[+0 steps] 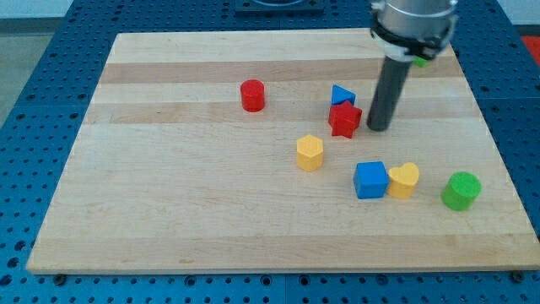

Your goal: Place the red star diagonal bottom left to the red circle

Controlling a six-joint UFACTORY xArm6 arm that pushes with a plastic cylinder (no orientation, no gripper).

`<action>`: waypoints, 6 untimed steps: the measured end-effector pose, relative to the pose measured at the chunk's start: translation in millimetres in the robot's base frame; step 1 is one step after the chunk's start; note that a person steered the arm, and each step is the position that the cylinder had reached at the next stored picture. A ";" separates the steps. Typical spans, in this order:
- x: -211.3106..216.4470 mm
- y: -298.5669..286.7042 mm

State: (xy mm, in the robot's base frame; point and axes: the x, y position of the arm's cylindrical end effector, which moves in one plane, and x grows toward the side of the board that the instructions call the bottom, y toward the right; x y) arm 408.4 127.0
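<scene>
My tip (377, 128), no claw, stands just right of the red star (344, 120); blue triangle (342, 95) touches behind, red circle (252, 95) left.

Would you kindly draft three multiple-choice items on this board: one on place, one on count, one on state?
1. Where is my tip relative to the red star?
A. view's right
B. view's left
C. on top

2. How many yellow blocks are there?
A. one
B. two
C. four

3. The blue cube and yellow heart are:
A. stacked
B. far apart
C. side by side

Answers: 1 A, the rod's end stands just right of the star. 2 B, only the yellow hexagon and the heart. 3 C, they sit against each other.
</scene>
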 end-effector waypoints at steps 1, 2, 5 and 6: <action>-2.1 -80.4; -2.1 -136.0; 23.9 -193.0; 24.0 -221.2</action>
